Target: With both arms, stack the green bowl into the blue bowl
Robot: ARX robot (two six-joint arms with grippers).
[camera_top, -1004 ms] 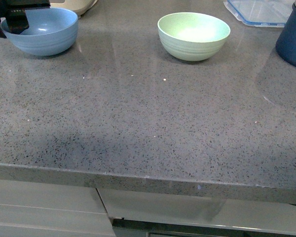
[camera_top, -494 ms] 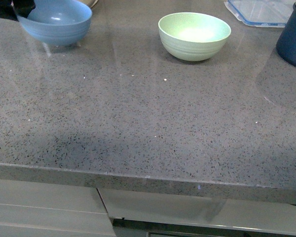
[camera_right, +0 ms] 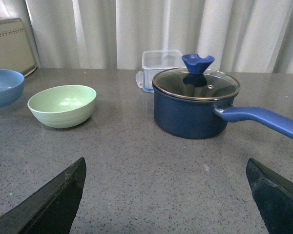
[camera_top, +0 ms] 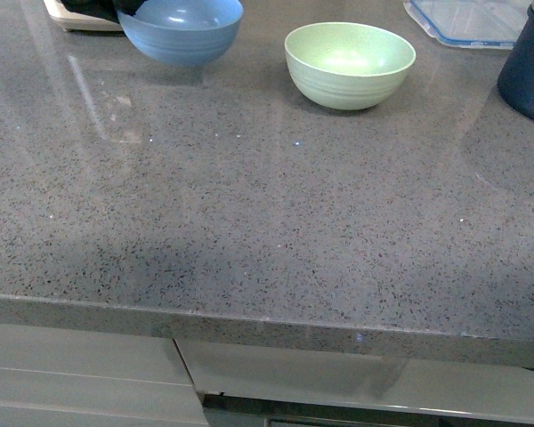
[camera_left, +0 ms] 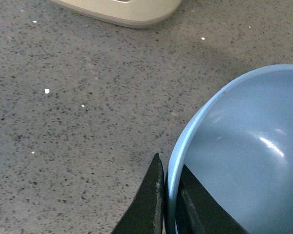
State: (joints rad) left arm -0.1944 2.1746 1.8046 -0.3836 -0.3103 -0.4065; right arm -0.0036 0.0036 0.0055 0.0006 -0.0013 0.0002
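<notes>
You face a speckled grey countertop [camera_top: 267, 222] streaked with soft reflections, pale curtains [camera_right: 161, 29] hanging behind, white drawer fronts [camera_top: 80, 374] below.

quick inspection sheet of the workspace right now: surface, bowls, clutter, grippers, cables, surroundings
surface: grey speckled counter, glossy, showing reflections
job's things: blue bowl gripped at its rim; green bowl upright, empty, apart from it
clutter: navy lidded pot, clear container, beige appliance
grippers: left gripper shut on the blue bowl's rim; right gripper open, empty
cables: nothing seen
surroundings: white curtain behind, drawer fronts below
</notes>
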